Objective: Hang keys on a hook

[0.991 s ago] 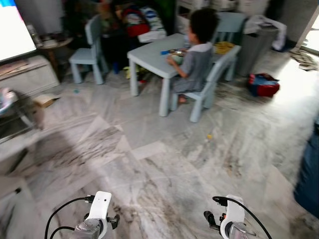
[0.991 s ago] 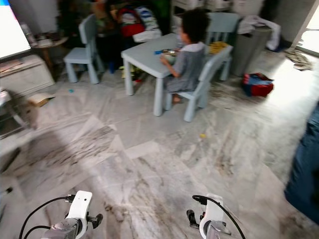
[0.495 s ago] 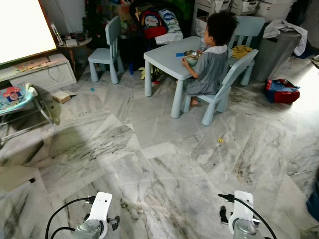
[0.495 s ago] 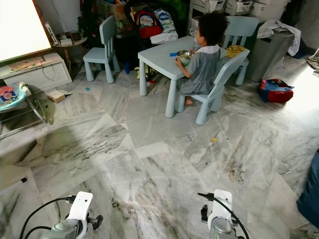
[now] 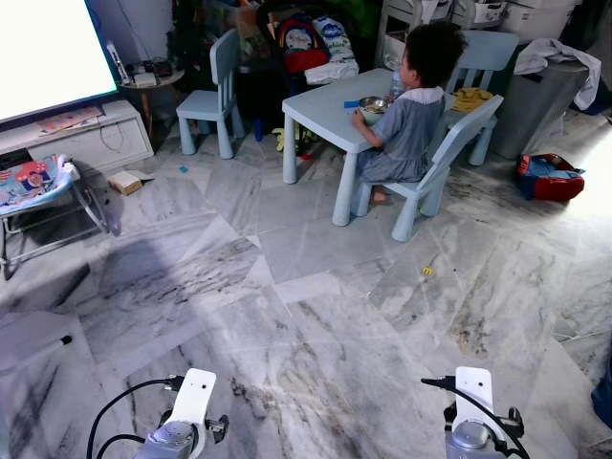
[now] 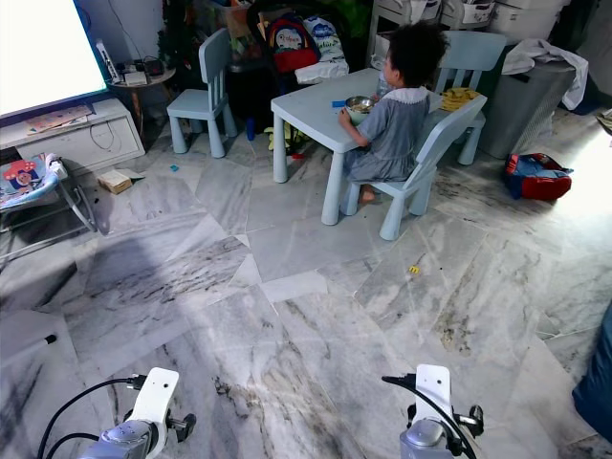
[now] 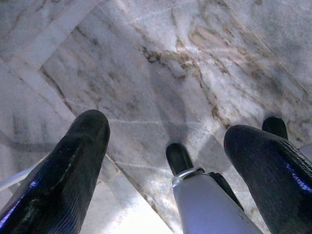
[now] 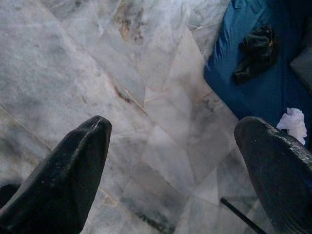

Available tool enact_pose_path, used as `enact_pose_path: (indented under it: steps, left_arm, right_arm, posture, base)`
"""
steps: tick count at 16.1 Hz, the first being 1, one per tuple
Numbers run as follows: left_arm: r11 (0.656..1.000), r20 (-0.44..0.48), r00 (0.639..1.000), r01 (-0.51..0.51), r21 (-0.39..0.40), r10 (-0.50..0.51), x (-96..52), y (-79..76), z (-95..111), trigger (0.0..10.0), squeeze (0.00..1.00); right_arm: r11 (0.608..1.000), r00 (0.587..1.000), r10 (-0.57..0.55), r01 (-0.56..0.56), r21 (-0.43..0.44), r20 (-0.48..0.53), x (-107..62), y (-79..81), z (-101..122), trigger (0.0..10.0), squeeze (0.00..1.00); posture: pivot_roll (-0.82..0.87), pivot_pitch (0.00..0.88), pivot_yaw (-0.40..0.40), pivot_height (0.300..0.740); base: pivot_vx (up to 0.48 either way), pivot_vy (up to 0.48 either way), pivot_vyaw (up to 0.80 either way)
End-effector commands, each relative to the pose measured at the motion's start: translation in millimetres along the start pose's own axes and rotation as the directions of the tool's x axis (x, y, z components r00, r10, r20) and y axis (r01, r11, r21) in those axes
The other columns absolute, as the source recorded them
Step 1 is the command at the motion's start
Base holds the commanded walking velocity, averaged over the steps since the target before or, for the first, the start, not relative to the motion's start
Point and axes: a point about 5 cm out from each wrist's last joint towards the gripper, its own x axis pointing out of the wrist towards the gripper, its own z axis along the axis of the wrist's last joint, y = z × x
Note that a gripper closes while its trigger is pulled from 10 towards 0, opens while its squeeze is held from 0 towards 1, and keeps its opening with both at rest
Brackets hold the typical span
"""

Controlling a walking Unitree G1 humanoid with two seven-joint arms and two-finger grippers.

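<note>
Head eyes overlook marble floor [image 5: 316, 316]; wrist cameras face it closely.

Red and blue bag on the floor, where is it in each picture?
Left eye view: red and blue bag, far right on the floor.
Right eye view: far right again.
Left wrist view: faces marble floor instead.
Right wrist view: faces floor and blue fabric instead.
Shared landmark: pale blue table, both eye views.

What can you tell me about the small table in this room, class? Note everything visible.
The small table is pale blue, plastic-looking, rectangular, with thick round legs on the marble floor. It stands upright at the far side of the room. A bowl sits on top; a person sits at it on a matching chair.
</note>
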Motion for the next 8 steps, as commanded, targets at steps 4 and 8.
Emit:
enact_pose_path:
  steps: [4,8]
  left_arm:
    - [1.0,0.0,1.0,0.011,0.005,-0.011,0.1,0.2,1.4,10.0,0.0]
    - [0.998,0.015,0.998,0.056,-0.033,-0.056,0.1,-2.8,2.7,10.0,0.0]
  right_arm:
    - [0.908,0.943,0.321,-0.279,0.314,-0.09,-4.3,18.8,-6.5,10.0,0.0]
    - [0.81,0.87,0.493,-0.455,0.37,-0.009,-7.5,27.4,-0.5,10.0,0.0]
  posture:
    - [-0.08,0.0,-0.01,0.74]
    - [-0.08,0.0,-0.006,0.74]
  base:
    - [0.0,0.0,0.0]
    - [0.0,0.0,0.0]
